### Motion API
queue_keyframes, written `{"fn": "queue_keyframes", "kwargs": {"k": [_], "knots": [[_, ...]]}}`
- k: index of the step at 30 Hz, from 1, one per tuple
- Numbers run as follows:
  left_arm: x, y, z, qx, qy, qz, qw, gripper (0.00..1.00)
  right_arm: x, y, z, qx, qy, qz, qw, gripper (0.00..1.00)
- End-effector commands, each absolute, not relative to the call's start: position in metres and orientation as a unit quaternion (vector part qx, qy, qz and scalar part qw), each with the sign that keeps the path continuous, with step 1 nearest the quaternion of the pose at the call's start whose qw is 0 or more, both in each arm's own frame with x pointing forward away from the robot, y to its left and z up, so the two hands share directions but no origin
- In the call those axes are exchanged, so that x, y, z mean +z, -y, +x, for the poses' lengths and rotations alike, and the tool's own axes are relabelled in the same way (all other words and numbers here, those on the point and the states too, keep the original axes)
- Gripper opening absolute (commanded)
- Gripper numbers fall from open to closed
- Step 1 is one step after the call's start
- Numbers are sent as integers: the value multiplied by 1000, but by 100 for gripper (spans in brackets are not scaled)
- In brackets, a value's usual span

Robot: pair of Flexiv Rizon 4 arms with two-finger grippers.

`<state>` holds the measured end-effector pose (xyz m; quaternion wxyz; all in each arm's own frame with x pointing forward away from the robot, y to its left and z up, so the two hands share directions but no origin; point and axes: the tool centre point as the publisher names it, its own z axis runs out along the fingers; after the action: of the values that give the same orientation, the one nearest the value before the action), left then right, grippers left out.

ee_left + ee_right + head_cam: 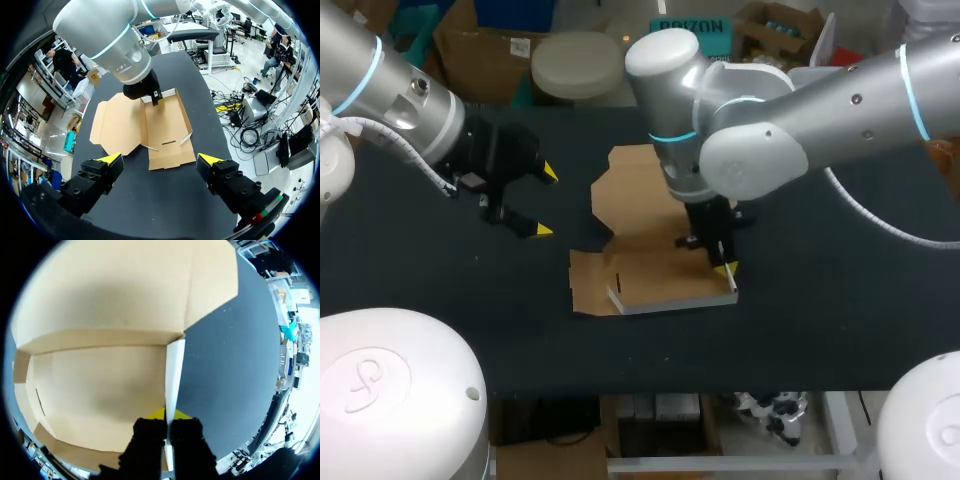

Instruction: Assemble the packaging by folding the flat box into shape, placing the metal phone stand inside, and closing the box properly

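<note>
1. We see a brown cardboard box (pixel 640 270) (pixel 165 125) (pixel 100 380) lying opened out on the black table (pixel 840 300) (pixel 150 210), around the middle and a bit toward the robot's edge.
2. Box is only part folded. The base panel lies flat with low walls standing along some of its edges. A wider panel lies flat on the table on the far side of the base.
3. In the head view another flap lies flat at the box's left end.
4. Inner faces are plain brown and the raised walls show white on the outside. In the head view we see a white near wall (pixel 670 303) standing along the side closest to the robot.
5. There is a thin dark slit (pixel 169 142) cut in the base panel, near its left end.
6. Right gripper (pixel 725 265) (pixel 156 97) (pixel 169 415) is down at the box's right end and clenched. In the right wrist view a white side wall (pixel 172 370) runs edge-on between its two fingers, one finger on each face. Brown box floor is on one side of that wall and bare table on the other.
7. Left gripper (pixel 546 201) (pixel 160 160) hangs over bare table to the left of the box. It is released, with the yellow tips spread wide, and it touches nothing. The box lies ahead of it in the left wrist view.
</note>
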<state>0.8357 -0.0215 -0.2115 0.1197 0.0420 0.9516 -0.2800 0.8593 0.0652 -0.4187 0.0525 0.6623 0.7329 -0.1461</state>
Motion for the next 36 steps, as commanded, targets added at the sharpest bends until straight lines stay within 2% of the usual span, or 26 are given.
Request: {"fn": "queue_keyframes", "kwargs": {"k": [1, 14, 36], "knots": [[-210, 22, 836, -277, -953, 42, 118, 100, -425, -60, 858, -119, -737, 665, 18, 0], [-210, 22, 836, -277, -953, 42, 118, 100, -430, -63, 856, -74, -748, 659, -36, 0], [-210, 22, 836, -277, -953, 42, 118, 100, -424, -65, 853, -76, -737, 670, -38, 0]]}}
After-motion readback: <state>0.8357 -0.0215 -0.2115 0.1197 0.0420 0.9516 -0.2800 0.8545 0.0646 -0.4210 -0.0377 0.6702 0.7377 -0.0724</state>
